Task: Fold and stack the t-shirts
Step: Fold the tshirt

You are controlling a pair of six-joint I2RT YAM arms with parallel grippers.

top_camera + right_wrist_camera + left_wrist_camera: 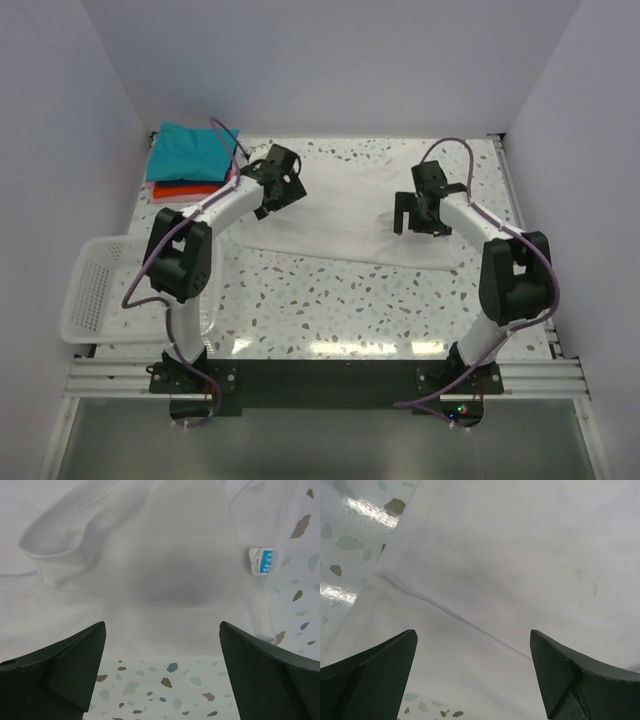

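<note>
The white t-shirt (345, 228) lies flat across the middle of the table. My left gripper (283, 190) is open just above its left end; the left wrist view shows a sewn seam (455, 615) between the spread fingers. My right gripper (415, 215) is open above the shirt's right end; the right wrist view shows a sleeve fold (65, 555), the collar edge and a blue neck label (261, 560). The teal t-shirt (192, 152) lies folded on the red-orange t-shirt (186, 189) at the back left corner.
A white plastic mesh basket (105, 290) stands at the table's left edge beside the left arm. White walls close in the back and both sides. The speckled tabletop (350, 300) shows in front of the shirt.
</note>
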